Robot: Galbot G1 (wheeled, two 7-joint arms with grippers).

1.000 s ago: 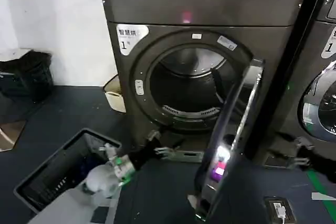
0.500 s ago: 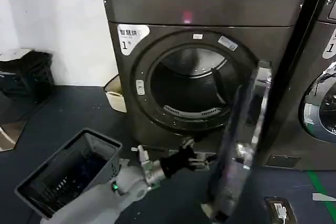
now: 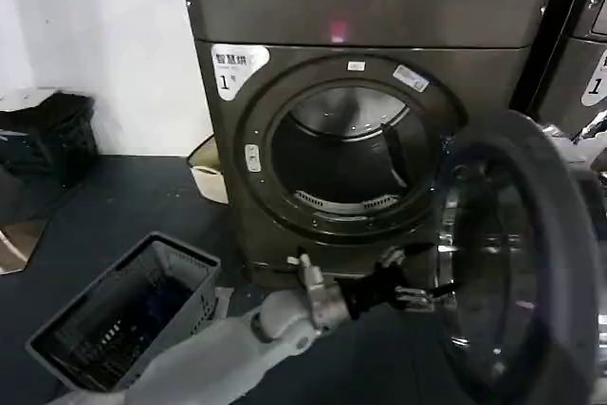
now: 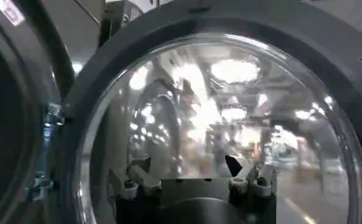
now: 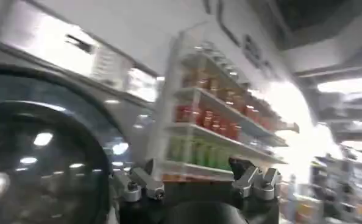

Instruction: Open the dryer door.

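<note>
head view: one dryer door [image 3: 531,263], cut off at right, swung open beside the spread-fingered left gripper [image 3: 417,288], one dryer [image 3: 360,92] behind.

Head camera looks down at the dryer [image 3: 360,120]; wrist cameras sit close.

From the right wrist camera I see my right gripper [image 5: 193,179] with its fingers [image 5: 135,185] spread apart and nothing between them. Beyond it stands a dark machine [image 5: 95,79] with a round glass door [image 5: 35,164] reflecting spots of light. Next to the machine I see shelves [image 5: 220,131] stocked with rows of red and green packages.
</note>
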